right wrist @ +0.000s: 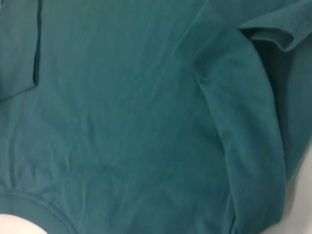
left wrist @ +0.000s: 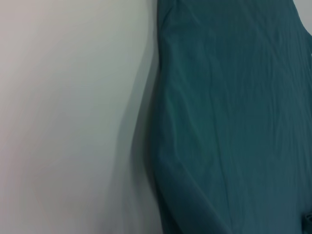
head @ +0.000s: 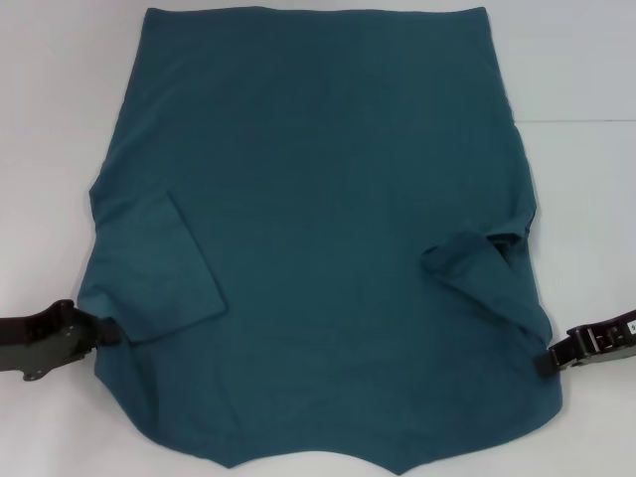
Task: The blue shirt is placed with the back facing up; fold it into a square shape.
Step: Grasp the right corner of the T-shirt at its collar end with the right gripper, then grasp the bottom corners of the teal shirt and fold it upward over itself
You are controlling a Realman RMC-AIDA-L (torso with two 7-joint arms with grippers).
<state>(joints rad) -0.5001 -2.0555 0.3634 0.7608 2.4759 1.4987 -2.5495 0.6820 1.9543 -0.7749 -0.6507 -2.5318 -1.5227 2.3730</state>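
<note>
The blue shirt point(head: 318, 199) lies spread flat on the white table point(head: 50, 99), its hem at the far end and its neck edge toward me. Both short sleeves are folded inward onto the body, the left one point(head: 164, 268) flat and the right one point(head: 477, 263) rumpled. My left gripper point(head: 107, 328) meets the shirt's left edge near the shoulder. My right gripper point(head: 545, 361) touches the right edge near the other shoulder. The left wrist view shows the blue shirt's side edge point(left wrist: 234, 122) beside bare table point(left wrist: 63, 122). The right wrist view is filled by the blue shirt point(right wrist: 122, 122), with a folded sleeve point(right wrist: 273, 34).
White tabletop surrounds the shirt on the left, the right point(head: 586, 199) and the far side. A seam or table edge line point(head: 586, 121) runs across the far right. A sliver of table point(right wrist: 302, 195) shows in the right wrist view.
</note>
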